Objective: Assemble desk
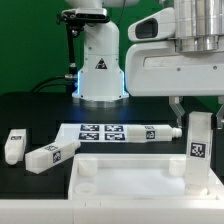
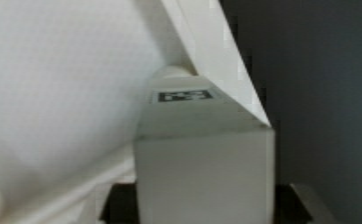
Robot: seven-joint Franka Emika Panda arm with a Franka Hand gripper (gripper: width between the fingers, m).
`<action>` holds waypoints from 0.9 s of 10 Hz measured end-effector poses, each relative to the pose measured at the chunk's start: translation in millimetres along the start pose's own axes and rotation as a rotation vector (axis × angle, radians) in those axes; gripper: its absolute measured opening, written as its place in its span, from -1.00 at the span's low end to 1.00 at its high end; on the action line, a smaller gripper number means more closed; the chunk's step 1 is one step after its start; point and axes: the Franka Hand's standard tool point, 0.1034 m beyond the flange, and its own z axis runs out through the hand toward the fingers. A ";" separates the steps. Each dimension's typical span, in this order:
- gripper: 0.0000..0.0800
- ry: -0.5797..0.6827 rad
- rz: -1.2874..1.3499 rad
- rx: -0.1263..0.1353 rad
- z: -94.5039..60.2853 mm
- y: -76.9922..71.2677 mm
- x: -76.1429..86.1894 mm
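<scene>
Fingers [image 1: 176, 110] flank upright desk leg [image 1: 198, 150]

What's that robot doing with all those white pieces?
The robot arm is building a white desk. Its gripper is around the top of one leg, which stands upright at a corner of the desk top. The gripper is squeezing it. A second leg and a third leg lie at the exterior view's left, and a fourth leg lies by the marker board.
</scene>
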 end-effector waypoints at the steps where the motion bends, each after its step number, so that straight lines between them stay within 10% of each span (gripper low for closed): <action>1: -0.28 0.000 0.174 0.000 0.6 -0.7 -1.3; 6: -0.28 -0.046 0.770 0.044 1.5 4.8 7.1; 8: -0.09 -0.038 0.667 0.041 1.4 4.7 7.2; 9: 0.36 -0.033 0.483 0.043 0.7 1.2 5.1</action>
